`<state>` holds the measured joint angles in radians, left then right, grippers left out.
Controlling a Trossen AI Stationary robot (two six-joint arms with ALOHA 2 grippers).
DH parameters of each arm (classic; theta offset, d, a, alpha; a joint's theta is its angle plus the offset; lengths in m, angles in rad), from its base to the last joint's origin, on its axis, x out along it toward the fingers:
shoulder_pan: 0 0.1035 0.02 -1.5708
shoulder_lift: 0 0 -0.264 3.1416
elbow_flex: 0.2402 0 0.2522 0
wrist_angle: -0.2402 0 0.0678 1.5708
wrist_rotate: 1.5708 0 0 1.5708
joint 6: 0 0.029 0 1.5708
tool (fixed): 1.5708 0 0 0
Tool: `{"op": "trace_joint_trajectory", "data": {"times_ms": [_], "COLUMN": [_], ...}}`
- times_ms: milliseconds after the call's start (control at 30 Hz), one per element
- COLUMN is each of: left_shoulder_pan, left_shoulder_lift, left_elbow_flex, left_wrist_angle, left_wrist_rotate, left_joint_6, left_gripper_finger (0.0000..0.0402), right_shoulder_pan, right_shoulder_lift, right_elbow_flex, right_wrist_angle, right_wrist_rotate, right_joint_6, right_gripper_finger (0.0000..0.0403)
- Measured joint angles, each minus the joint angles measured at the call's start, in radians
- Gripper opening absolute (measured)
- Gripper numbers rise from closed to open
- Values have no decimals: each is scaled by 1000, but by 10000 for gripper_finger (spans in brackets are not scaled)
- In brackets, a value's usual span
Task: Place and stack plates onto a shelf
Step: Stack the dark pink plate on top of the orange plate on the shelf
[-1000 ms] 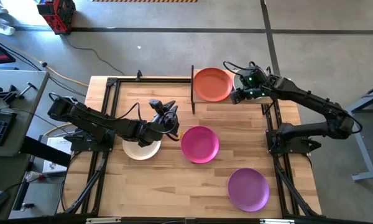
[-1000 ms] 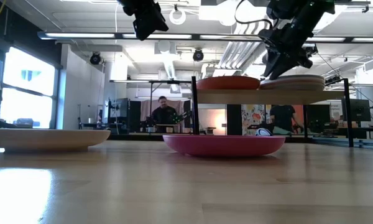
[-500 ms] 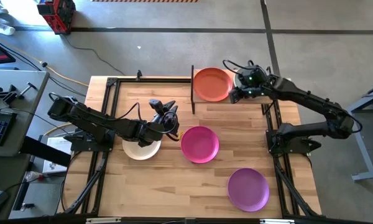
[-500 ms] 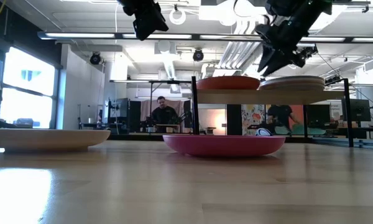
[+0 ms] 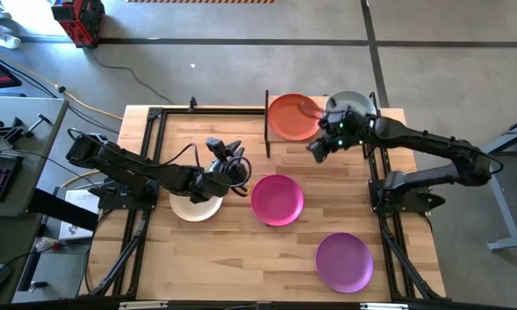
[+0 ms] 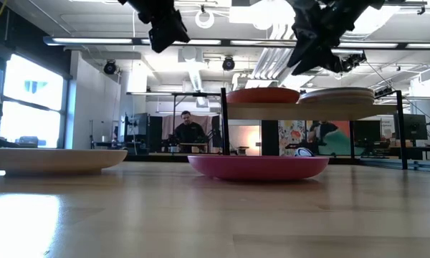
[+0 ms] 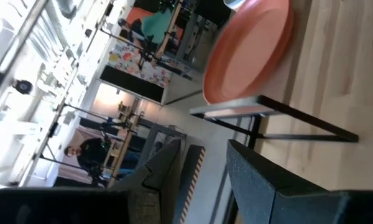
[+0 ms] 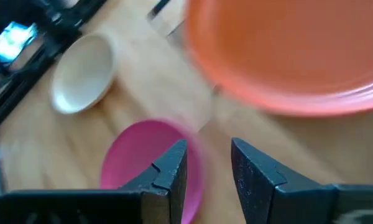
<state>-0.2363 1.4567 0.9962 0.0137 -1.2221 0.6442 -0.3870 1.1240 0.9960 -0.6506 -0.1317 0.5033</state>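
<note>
An orange-red plate [image 5: 293, 116] and a pale stack of plates [image 5: 351, 105] sit side by side on the raised shelf [image 6: 294, 109] at the table's far edge. A magenta plate [image 5: 277, 200], a purple plate [image 5: 344, 261] and a cream plate [image 5: 196, 205] lie flat on the tabletop. My right gripper [image 5: 317, 148] hovers open just off the shelf's near edge, holding nothing; its wrist view shows the orange-red plate [image 8: 286, 50] and the magenta plate [image 8: 143, 162]. My left gripper [image 5: 228, 164] hangs open in the air past the cream plate's far right rim, facing the orange-red plate [image 7: 252, 50].
A black post [image 5: 267, 125] marks the shelf's left end. Black frame rails run along the table's left and right sides. Bare tabletop lies between the magenta plate and the shelf, and at the near left. A person [image 6: 188, 132] is in the room behind.
My right gripper has drawn back from the pale stack on the shelf's right half, moving toward the table's left and near edges and rising a little. The stack's top plate, covered before in the high view, now shows and stays on the shelf.
</note>
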Motion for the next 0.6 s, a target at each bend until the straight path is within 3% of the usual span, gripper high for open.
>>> {"op": "trace_joint_trajectory", "data": {"times_ms": [133,333,600], "left_shoulder_pan": [0,0,0], "left_shoulder_lift": [0,0,0], "left_elbow_flex": [0,0,-1], "left_wrist_angle": [-109,-263,-374], "left_wrist_rotate": [0,23,129], "left_joint_6": [-128,-330,-510], "left_gripper_finger": [119,120,119], "right_shoulder_pan": [119,288,410], "right_shoulder_lift": [0,1,54], "right_elbow_flex": [0,-31,-120], "right_wrist_angle": [-40,-61,-12], "right_wrist_rotate": [6,132,240], "right_joint_6": [74,206,396], "right_gripper_finger": [105,105,105]}}
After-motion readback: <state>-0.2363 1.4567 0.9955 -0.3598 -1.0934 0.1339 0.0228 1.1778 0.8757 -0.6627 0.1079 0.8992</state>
